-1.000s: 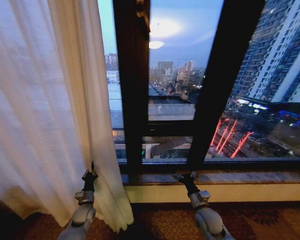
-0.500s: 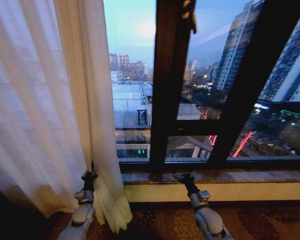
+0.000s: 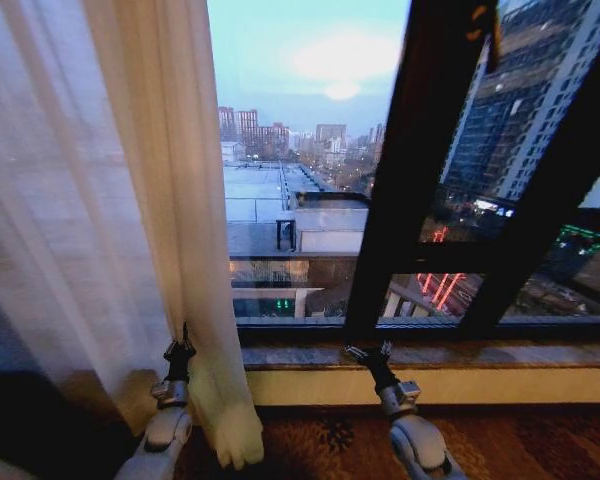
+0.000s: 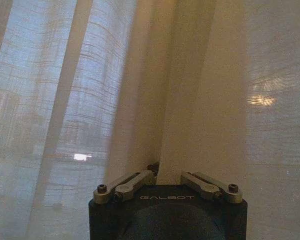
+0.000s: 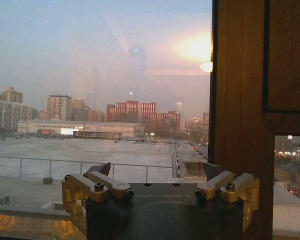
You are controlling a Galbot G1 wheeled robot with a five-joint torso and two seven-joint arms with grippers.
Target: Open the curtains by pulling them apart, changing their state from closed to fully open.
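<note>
Grippers sit low in the head view: left gripper (image 3: 183, 343) pinches the curtains (image 3: 100, 230), whose pleats run vertically through the frame's left; right gripper (image 3: 368, 352), fingers spread, faces bare window (image 3: 300, 150) at centre.

So the curtains (image 3: 90, 230) here are sheer white-cream fabric, see-through enough that daylight glows through the weave. They hang on the left side of the window in long vertical pleats, and the inner edge is bunched into a thicker, creamier fold running top to bottom. Down at the hem there's a denser cream band that ends in a little rounded clump near the floor. In the left wrist view the fabric (image 4: 190, 90) sits right up close, pleats gathered into a narrow fold.
</note>
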